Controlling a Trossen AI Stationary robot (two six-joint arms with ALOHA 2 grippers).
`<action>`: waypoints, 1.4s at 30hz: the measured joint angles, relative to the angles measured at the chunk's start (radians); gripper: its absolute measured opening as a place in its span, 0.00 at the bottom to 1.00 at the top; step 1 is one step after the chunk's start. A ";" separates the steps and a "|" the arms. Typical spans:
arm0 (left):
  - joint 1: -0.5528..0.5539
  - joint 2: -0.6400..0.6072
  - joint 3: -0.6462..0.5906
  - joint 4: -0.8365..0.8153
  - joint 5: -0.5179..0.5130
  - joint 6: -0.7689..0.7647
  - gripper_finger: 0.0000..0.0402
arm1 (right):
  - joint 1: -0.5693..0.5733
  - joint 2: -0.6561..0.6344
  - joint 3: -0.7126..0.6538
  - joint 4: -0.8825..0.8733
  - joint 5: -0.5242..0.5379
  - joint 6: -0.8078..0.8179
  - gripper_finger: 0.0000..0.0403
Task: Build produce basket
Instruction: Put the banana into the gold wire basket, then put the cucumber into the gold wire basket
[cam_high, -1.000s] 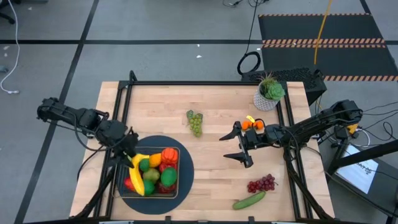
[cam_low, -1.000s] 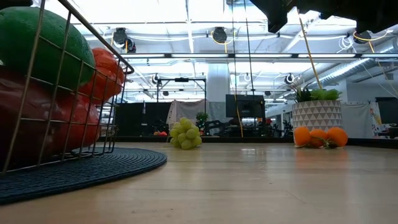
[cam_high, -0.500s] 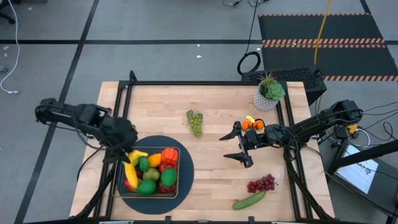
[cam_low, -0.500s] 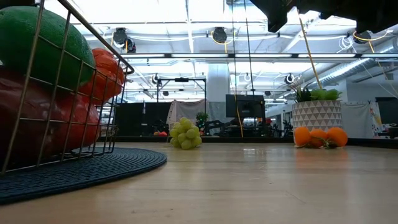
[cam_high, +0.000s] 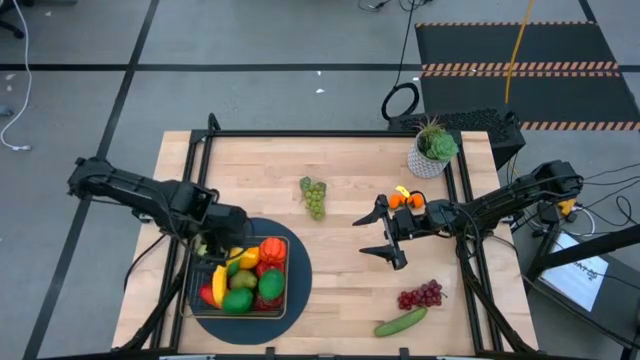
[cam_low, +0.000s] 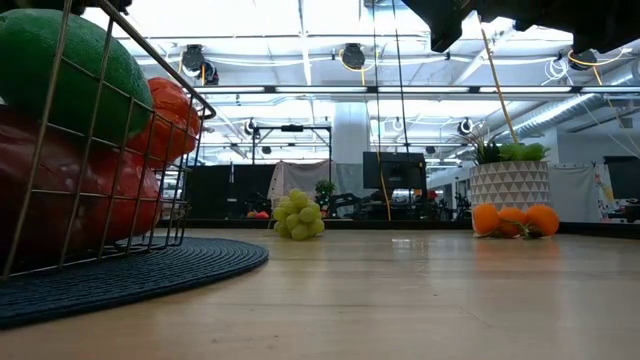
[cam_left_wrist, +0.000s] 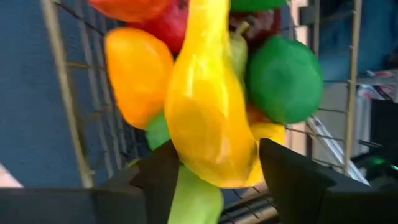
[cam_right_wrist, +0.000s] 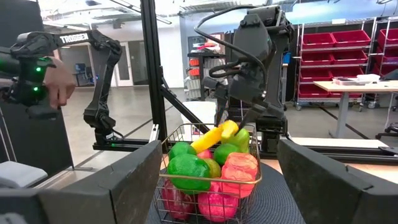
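Since the earlier frame, left gripper (cam_high: 222, 247) swung over the basket (cam_high: 197, 308), jaws apart astride the banana (cam_left_wrist: 208, 112) — green grapes (cam_high: 315, 196), purple grapes (cam_high: 421, 295), cucumber (cam_high: 401, 321), oranges (cam_high: 405, 199) remained; right gripper (cam_high: 382, 236) waited, open.

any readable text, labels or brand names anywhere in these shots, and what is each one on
"TROSSEN": white letters on the upper link of a dark robot arm in the room behind the table, right wrist view.
White sheet beside the table's right edge, high view: print too small to read.
Nothing readable on the basket, the produce or the planter.
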 joint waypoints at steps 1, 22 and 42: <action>0.000 0.002 0.001 0.003 -0.013 -0.001 0.57 | 0.000 0.000 0.000 0.000 0.000 0.000 0.78; -0.128 -0.065 0.229 0.299 -0.776 0.113 0.68 | 0.231 0.001 0.204 -0.617 0.358 0.113 0.78; -0.261 -0.041 -0.034 0.814 -0.865 0.126 0.68 | 0.626 0.087 0.303 -0.958 0.393 0.642 0.78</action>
